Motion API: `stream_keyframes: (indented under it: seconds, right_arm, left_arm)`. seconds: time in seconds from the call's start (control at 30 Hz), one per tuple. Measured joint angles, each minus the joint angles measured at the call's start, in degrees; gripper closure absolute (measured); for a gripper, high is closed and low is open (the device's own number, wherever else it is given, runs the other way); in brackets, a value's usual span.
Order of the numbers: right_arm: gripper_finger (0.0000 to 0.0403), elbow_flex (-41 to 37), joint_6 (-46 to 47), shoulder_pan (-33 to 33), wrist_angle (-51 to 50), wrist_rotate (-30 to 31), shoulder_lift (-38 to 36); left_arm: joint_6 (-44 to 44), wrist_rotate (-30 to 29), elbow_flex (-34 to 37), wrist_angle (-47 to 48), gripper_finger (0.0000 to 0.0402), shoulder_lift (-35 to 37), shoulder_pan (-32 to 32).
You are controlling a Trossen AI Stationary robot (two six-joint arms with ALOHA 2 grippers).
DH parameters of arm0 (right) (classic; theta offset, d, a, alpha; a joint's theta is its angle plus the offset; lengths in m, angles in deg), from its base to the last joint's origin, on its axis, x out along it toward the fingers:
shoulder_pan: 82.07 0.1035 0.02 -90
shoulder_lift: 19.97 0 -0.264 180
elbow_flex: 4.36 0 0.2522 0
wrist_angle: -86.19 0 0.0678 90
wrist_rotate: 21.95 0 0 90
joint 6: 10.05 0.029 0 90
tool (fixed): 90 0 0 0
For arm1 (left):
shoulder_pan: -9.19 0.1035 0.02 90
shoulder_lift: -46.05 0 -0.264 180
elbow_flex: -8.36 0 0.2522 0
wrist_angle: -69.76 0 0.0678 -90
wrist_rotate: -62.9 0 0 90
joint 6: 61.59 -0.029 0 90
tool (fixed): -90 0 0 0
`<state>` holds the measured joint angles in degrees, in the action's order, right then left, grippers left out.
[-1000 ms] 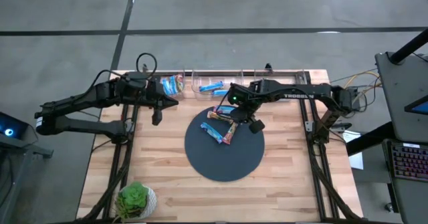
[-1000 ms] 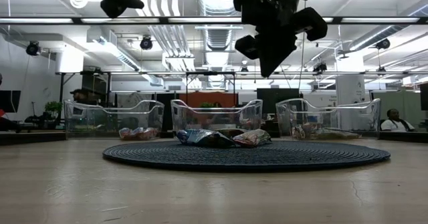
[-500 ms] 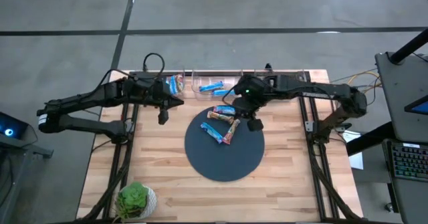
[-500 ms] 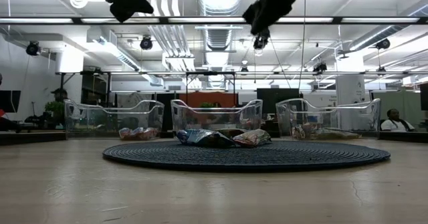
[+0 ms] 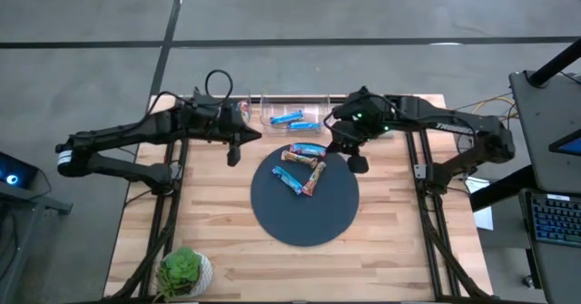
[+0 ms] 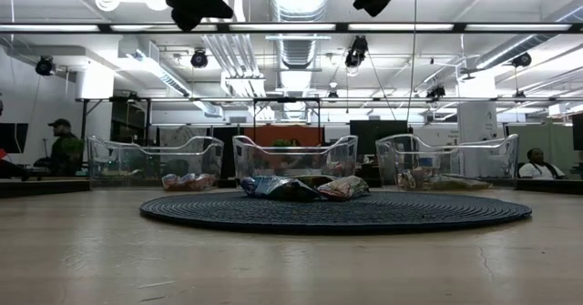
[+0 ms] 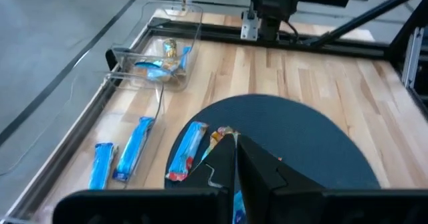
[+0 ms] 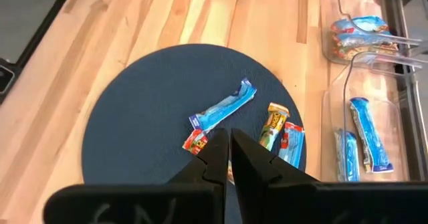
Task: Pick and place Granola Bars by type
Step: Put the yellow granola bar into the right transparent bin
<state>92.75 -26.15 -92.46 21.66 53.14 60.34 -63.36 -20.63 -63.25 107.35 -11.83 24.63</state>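
From above, the left gripper (image 5: 234, 153) hangs over bare wood just beside the rim of the large dark round mat (image 5: 313, 222), its fingers pressed together and holding nothing, while the right gripper (image 5: 356, 162) hovers at the mat's far edge near the leftover shiny wrapped granola bars (image 5: 305, 166), likewise closed and empty. Four or so bars lie bunched on the mat, some touching, and that crowding looks like the main hazard: closed fingers coming down would shove the pile rather than take one bar, and even opened jaws might pinch two wrappers or nudge a neighbour off the mat. Behind them sit three clear plastic bins (image 5: 291, 115), the middle one holding bright blue bars. At table height, both arms show only as dark shapes overhead, and the bars on the mat (image 6: 293, 188) read as a low crinkled heap; the bins (image 6: 293, 157) stand well behind, so a slippery wrapper could drop on the way. Through the left wrist, a blue bar with a red end (image 7: 186, 151) lies at the mat's rim, two all-blue bars (image 7: 132, 149) rest in the middle bin, and the farthest bin (image 7: 158, 67) holds a jumble of wrappers. Through the right wrist, a long blue bar (image 8: 224, 105), a brown-tan one (image 8: 273, 125) and a blue-and-red one (image 8: 291, 144) lie close together; mixing types is a real risk.
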Motion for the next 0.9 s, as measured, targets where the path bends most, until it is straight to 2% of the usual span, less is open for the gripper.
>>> stream_keyframes:
  seconds: [0.43, 0.9]
  right_arm:
    - [0.0394, -3.3, 2.7, 0.0, 0.2, 3.3, -3.9]
    - [0.0394, -4.7, 2.7, 0.0, 0.3, 3.5, -2.3]
  left_arm:
    - [0.7, 0.1, 0.0, -2.3, 0.0402, -1.5, 0.0]
    - [0.7, 0.1, 0.0, -2.4, 0.0402, -1.5, 0.0]
